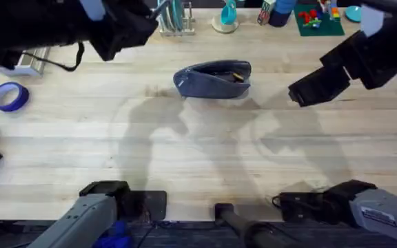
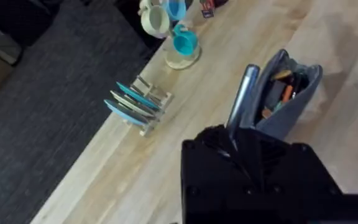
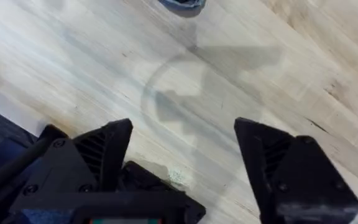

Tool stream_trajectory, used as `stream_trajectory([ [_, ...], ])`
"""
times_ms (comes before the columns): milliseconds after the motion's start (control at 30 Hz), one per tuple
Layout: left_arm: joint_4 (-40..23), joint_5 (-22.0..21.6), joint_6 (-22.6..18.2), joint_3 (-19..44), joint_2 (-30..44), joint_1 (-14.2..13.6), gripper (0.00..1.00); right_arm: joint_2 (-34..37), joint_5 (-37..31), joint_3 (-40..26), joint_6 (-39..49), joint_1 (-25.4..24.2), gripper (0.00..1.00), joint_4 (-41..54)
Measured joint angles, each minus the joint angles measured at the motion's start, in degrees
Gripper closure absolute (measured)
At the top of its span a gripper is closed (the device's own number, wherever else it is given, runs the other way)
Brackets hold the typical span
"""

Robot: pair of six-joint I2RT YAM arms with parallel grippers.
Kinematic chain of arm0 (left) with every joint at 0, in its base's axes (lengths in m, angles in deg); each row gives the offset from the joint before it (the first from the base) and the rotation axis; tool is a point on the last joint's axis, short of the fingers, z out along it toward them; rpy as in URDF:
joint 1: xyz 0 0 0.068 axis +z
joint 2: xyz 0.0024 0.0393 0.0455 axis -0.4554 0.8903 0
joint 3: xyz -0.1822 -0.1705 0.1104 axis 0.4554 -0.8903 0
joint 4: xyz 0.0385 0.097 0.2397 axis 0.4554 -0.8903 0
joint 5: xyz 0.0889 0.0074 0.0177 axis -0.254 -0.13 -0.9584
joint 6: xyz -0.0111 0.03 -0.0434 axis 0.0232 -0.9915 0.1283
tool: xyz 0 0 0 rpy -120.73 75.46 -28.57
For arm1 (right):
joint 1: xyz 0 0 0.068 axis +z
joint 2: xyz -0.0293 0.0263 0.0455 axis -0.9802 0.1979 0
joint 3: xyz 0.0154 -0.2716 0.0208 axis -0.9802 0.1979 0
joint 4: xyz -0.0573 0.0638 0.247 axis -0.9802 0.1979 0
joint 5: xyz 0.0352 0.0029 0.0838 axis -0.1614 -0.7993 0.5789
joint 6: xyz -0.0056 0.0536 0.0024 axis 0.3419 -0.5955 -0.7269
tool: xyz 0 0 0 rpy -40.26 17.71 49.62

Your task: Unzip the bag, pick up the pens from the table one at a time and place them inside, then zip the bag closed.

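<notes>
Left gripper [image 2: 238,140] clamped on pen [image 2: 242,93], long axis aimed past bag [image 1: 212,79] at mid-table; right gripper [image 3: 182,155] wide open, empty, farther off.

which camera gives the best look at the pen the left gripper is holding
The left wrist view: the pen rises from the left gripper beside the open bag. Overhead, only a bit of the pen shows at that gripper's fingertips. The right wrist view catches just the bag's edge.
</notes>
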Motion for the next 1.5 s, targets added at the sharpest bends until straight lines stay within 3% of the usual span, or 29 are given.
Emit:
stream_trajectory([
  [233, 1.6, -3.0, 3.1, 3.6, 1.7, -4.4, 0.961, 0.0, 0.0, 0.0, 0.0, 0.0, 0.004, 0.0],
  [433, 1.6, -3.5, 5.1, 7.6, 7.9, -6.9, 0.961, 0.0, 0.0, 0.0, 0.0, 0.0, 0.004, -0.2],
  [733, 1.6, -4.0, 5.9, 13.1, 16.6, -12.9, 0.961, 0.0, 0.0, 0.0, 0.0, 0.0, 0.004, -0.2],
  [1200, 0.6, -4.0, 5.9, 13.7, 24.4, -21.2, 0.962, 0.0, 0.0, 0.0, 0.0, 0.0, 0.004, -0.2],
  [1500, -0.9, -4.0, 6.0, 13.7, 29.1, -23.6, 0.962, 0.0, 0.0, 0.0, 0.0, 0.0, 0.005, -0.2],
])
